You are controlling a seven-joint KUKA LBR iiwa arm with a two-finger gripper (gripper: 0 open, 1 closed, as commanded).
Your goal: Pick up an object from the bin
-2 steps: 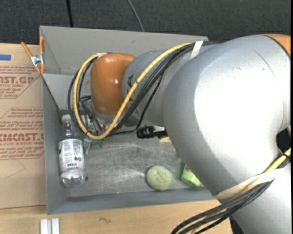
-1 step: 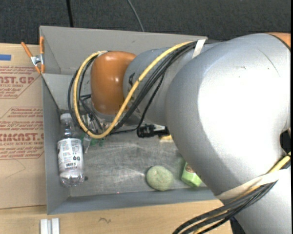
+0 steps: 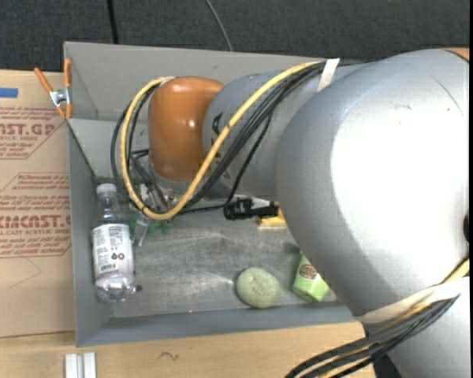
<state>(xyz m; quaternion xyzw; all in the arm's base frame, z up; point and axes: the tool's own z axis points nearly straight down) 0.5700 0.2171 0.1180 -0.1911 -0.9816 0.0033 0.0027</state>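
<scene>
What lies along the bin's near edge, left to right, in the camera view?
clear bottle → pale green oval lump → green tub

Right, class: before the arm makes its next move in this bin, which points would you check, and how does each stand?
1. Position: gripper low in the grey metal bin's left part, next to the clear plastic bottle with the white label: ok.
2. Anything held by the gripper: cannot tell; the orange wrist cover hides it.
3. Bottle lying along the left wall: ok.
4. Pale green round lump lying free near the front wall: ok.
5. Bright green small container in full view: not ok; the arm covers part.
</scene>
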